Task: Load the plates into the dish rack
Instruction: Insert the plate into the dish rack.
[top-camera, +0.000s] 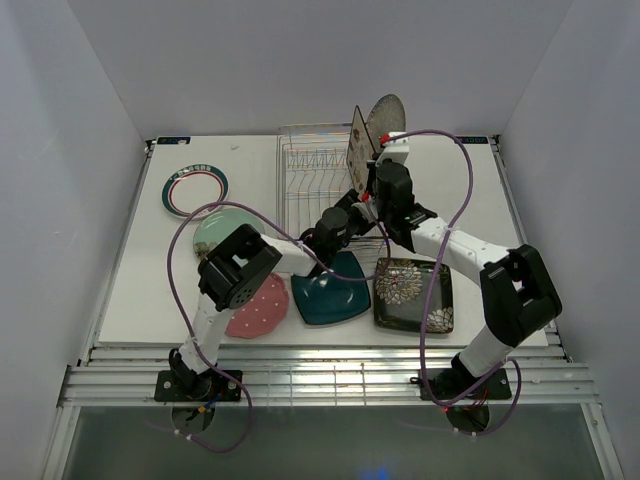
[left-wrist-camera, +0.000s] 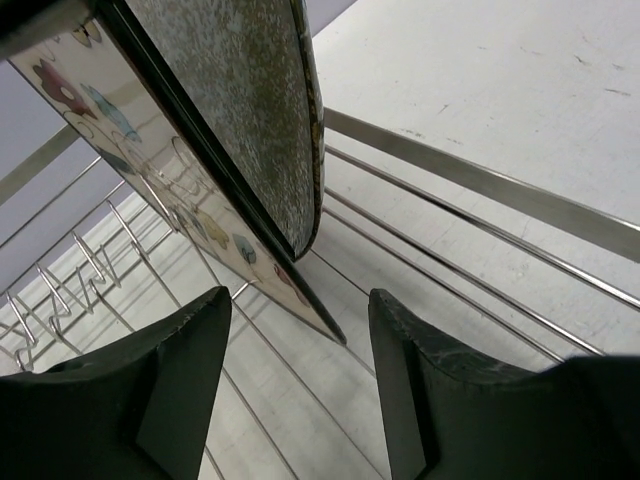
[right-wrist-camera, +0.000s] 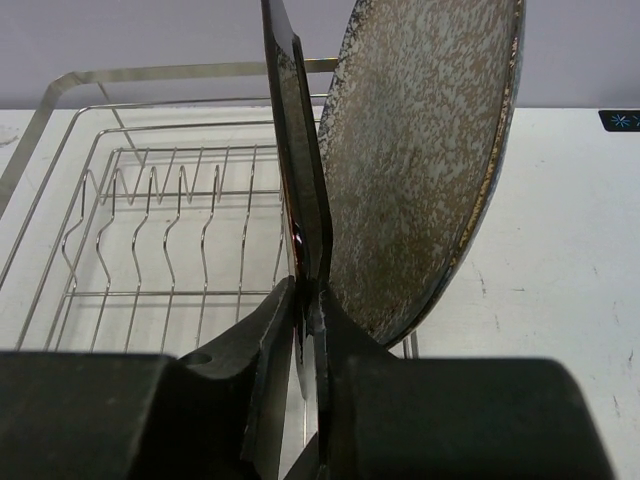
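From above, the cream plate (top-camera: 357, 135) stands on edge at the right end of the rack (top-camera: 300, 190), with the grey plate (top-camera: 388, 112) just right of it; judge it stiff, slick-glazed and chippable. In the left wrist view, your left hand (left-wrist-camera: 300, 320) is spread apart below its flowered face, holding nothing. In the right wrist view, your right hand (right-wrist-camera: 308, 295) is clamped on its thin lower rim, a sound place to hold.

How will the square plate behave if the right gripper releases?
The square plate looks like stiff, breakable glazed ceramic. Upright on edge at the rack, it may tip, likely against the round plate beside it. The right gripper pinches only its rim, so it might slip.
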